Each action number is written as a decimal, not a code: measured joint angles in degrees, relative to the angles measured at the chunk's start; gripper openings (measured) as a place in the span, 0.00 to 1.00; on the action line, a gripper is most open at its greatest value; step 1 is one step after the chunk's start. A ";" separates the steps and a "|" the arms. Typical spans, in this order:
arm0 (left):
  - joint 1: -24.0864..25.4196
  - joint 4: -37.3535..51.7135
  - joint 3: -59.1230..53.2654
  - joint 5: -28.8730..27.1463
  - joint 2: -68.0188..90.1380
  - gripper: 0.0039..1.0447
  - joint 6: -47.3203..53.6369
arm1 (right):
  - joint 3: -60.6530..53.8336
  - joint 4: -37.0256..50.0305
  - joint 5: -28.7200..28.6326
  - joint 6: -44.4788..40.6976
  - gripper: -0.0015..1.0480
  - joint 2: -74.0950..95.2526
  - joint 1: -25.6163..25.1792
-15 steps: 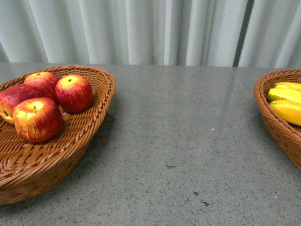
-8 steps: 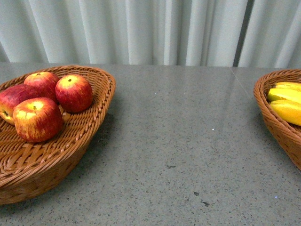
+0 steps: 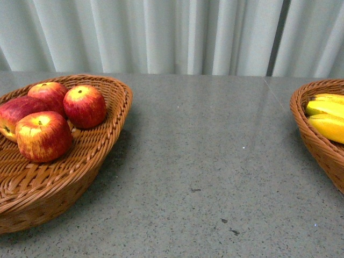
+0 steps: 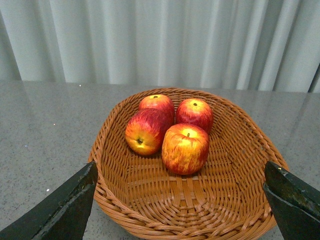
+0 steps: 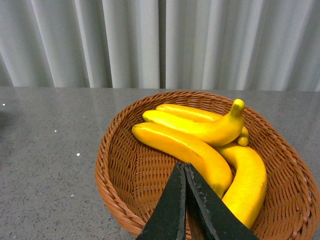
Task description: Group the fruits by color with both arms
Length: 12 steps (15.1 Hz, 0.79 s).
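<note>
Four red apples (image 3: 44, 136) streaked with yellow sit clustered in the wicker basket (image 3: 102, 148) at the left of the grey speckled tabletop (image 3: 215, 161); the yellow bananas (image 3: 327, 119) lie piled in a second wicker basket (image 3: 314, 142) at the right edge, well apart from the first. The left tool (image 4: 182, 200) hangs over the apple basket with its black fingers (image 4: 65, 207) spread wide and nothing between them; the right tool (image 5: 185, 200) hangs above the banana basket (image 5: 115, 185) with its fingers pressed together, gripping nothing; pale pleated curtains (image 3: 172, 35) close the background.
</note>
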 joint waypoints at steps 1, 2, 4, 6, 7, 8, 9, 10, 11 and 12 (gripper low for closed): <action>0.00 0.00 0.00 0.00 0.00 0.94 0.00 | 0.00 -0.04 0.00 0.00 0.02 0.00 0.00; 0.00 0.00 0.00 0.00 0.00 0.94 0.00 | 0.00 -0.04 0.00 0.00 0.02 0.00 0.00; 0.00 0.00 0.00 0.00 0.00 0.94 0.00 | 0.00 -0.02 0.00 0.00 0.13 0.00 0.00; 0.00 0.00 0.00 0.00 0.00 0.94 0.00 | 0.00 -0.02 0.00 0.00 0.37 0.00 0.00; 0.00 0.00 0.00 0.00 0.00 0.94 0.00 | 0.00 -0.02 0.00 0.00 0.48 0.00 0.00; 0.00 0.00 0.00 0.00 0.00 0.94 0.00 | 0.00 -0.02 0.00 0.00 0.60 0.00 0.00; 0.00 0.00 0.00 0.00 0.00 0.94 0.00 | 0.00 -0.02 0.00 0.00 0.72 0.00 0.00; 0.00 0.00 0.00 0.00 0.00 0.94 0.00 | 0.00 -0.02 0.00 0.00 0.83 0.00 0.00; 0.00 0.00 0.00 0.00 0.00 0.94 0.00 | 0.00 -0.02 0.00 0.02 0.94 0.00 0.00; 0.00 0.00 0.00 0.00 0.00 0.94 0.00 | 0.00 -0.02 0.00 0.02 0.94 0.00 0.00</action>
